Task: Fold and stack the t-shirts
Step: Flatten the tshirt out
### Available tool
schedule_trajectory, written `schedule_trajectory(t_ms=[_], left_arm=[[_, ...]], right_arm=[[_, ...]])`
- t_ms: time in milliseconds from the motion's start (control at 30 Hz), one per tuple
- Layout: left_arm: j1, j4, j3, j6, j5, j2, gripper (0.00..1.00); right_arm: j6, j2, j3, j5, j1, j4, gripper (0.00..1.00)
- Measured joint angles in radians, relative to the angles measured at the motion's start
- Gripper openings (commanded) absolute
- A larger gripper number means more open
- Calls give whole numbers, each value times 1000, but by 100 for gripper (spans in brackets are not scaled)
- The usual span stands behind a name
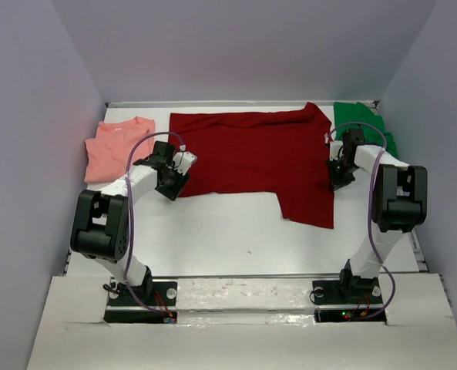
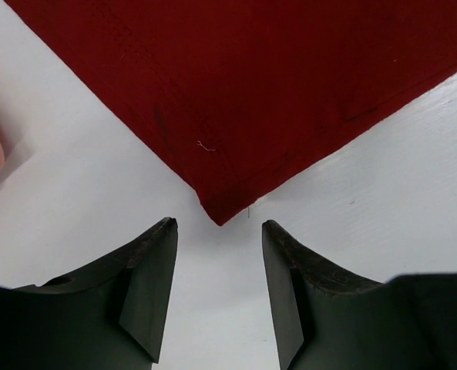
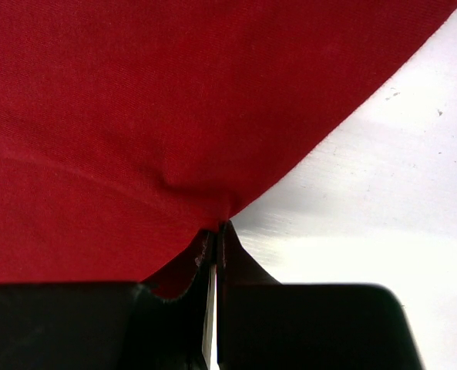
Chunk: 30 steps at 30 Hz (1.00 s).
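Barely begun: red shirt flat; right gripper pinching edge, left gripper parted at corner; pink shirt, green shirt wait.

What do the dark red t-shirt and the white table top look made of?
The dark red t-shirt: soft matte knit cloth, probably cotton; fine weave, stitched hem, loose thread. The white table top: hard, smooth, slightly glossy, perhaps laminate or paint; soft sheen, small scuffs.
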<state>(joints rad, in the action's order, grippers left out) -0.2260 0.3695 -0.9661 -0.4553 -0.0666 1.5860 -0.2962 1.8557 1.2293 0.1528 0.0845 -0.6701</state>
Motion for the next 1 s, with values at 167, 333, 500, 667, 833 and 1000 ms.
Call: schedule_trajectory(t_ms=[167, 333, 500, 667, 833, 1000], left_arm=[[6, -8, 0, -9, -8, 56, 54], [6, -16, -2, -11, -24, 82, 47], [6, -43, -12, -6, -24, 99, 18], [6, -62, -19, -2, -22, 108, 0], [6, -60, -24, 5, -12, 108, 0], [6, -34, -35, 4, -5, 76, 0]], right_arm=[[0, 0, 0, 1, 0, 0, 0], [-3, 0, 0, 2, 0, 0, 0], [-4, 0, 0, 3, 0, 0, 0], [-6, 0, 0, 4, 0, 0, 0], [-8, 0, 0, 5, 0, 0, 0], [-19, -11, 0, 5, 0, -6, 0]])
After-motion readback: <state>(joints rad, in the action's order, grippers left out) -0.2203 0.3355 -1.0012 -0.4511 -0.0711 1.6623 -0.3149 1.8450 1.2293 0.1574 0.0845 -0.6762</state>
